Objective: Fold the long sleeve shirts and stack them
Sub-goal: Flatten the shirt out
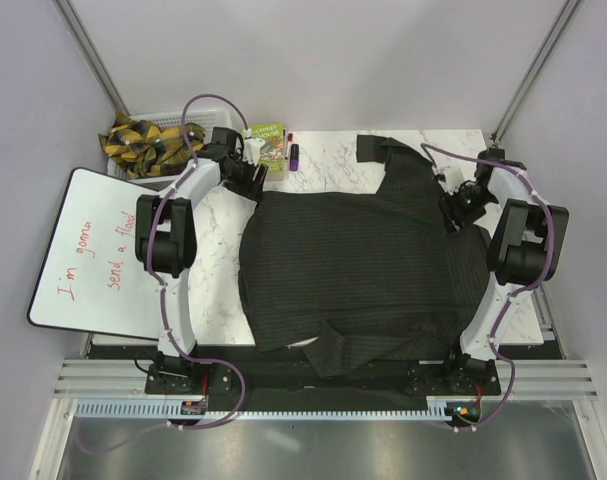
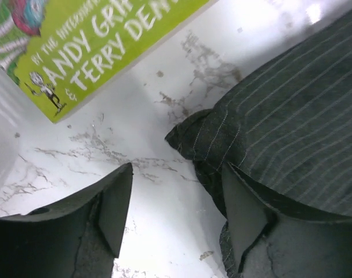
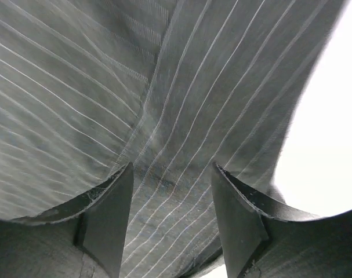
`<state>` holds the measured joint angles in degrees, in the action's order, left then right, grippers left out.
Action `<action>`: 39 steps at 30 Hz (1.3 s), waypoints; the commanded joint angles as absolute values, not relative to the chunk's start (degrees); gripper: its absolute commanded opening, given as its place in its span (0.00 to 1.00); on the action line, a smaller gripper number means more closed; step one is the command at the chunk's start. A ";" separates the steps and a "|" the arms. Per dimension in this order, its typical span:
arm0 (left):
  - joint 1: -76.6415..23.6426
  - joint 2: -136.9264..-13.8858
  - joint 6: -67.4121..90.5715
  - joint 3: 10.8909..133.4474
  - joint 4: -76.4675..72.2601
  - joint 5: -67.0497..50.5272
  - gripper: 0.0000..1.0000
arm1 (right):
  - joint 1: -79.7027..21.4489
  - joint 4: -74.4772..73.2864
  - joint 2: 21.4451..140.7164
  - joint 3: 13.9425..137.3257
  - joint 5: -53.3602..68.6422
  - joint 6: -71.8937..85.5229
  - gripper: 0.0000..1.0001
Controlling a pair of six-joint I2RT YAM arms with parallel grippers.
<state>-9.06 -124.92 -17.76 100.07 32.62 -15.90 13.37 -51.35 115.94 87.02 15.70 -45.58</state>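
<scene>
Top external: long sleeve shirt [image 1: 358,255] spread across bench [image 1: 213,275], barely folded, nothing stacked. Left end effector [image 1: 247,174] wide, empty beside shirt corner; right end effector [image 1: 454,205] wide over cloth.

Overhead camera looks down on the whole table [image 1: 218,260]; both wrist cameras sit close above the shirt [image 1: 353,265], shared by all views.
</scene>
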 commanded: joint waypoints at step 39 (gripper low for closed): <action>-7.91 -120.50 -27.77 99.14 22.24 -30.67 0.78 | 9.14 -17.48 141.42 119.80 22.41 -21.70 0.62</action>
